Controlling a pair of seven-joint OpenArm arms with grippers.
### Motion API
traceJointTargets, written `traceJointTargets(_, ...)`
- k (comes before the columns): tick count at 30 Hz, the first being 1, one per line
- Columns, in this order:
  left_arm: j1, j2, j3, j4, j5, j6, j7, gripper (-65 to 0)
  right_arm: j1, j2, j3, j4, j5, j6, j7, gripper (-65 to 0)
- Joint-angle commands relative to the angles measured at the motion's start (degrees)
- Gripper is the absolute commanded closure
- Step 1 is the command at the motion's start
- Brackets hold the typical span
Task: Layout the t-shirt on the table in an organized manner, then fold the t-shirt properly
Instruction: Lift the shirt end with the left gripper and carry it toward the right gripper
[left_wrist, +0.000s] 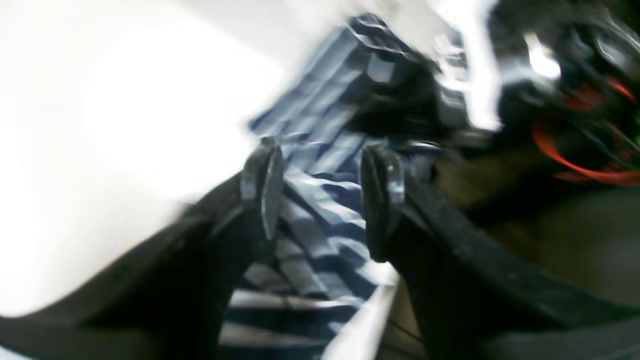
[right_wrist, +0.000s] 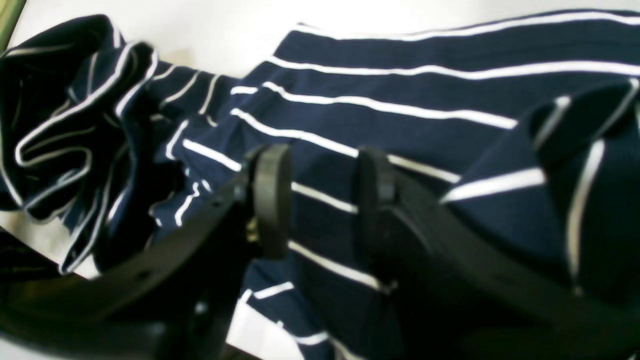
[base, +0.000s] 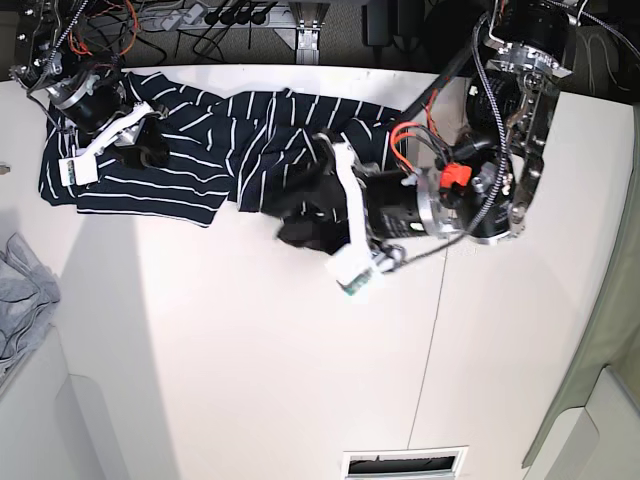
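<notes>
Both my left gripper (left_wrist: 320, 200) and right gripper (right_wrist: 320, 200) hang apart over the t-shirt (base: 200, 140) — stretched left-right along the bench's (base: 250, 350) far edge.

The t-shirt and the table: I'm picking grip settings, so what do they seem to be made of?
The t-shirt looks like soft knit fabric, probably cotton jersey: matte navy with thin white stripes, bunching into loose folds. The table looks like a hard, smooth white board, maybe laminate: flat, matte, with one thin dark seam.
</notes>
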Motion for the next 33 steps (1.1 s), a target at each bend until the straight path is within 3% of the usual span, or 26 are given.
traceJointTargets(1,-0.6,-0.2,-2.5,0.2,0.0,-0.7,-1.3,-27.1,0.3,0.5,0.2,0.7,0.9,0.2,1.3,-22.1)
traceJointTargets(6,2.1,-0.1,-13.9,-5.4,1.4,-0.7,-4.0,-10.8,0.3,0.5,0.2,0.7,1.0,0.2,1.4,-22.1)
traceJointTargets(8,3.8,-0.1,-15.9,-8.1,1.5,-0.7,-4.1,-8.7,0.5,0.5,0.2,0.7,0.9,0.2,1.7,-22.1)
traceJointTargets(13,9.2,1.0,-16.0,-9.1,0.1,-0.7,-8.5,-8.6,0.9,0.4,0.2,0.7,0.9,0.2,1.7,-22.1)
traceJointTargets(17,11.8,5.5,-13.7,-9.6,7.7,-0.7,-10.4,-8.6,0.9,0.4,0.2,0.7,0.9,0.2,1.7,-22.1)
traceJointTargets(24,9.9,10.5,-8.4,-15.4,14.5,-0.7,-16.5,-8.6,1.1,0.5,0.3,0.8,1.0,0.2,1.5,-22.1)
traceJointTargets(28,7.7,10.9,-6.6,-21.2,15.4,-0.7,-16.8,-8.6,1.8,0.5,2.2,1.3,4.9,0.2,1.2,-22.1)
traceJointTargets(33,5.9,10.9,-6.4,-27.9,15.6,-0.7,-17.1,-8.6,3.9,1.0,9.8,2.2,7.2,0.2,-2.5,-22.2)
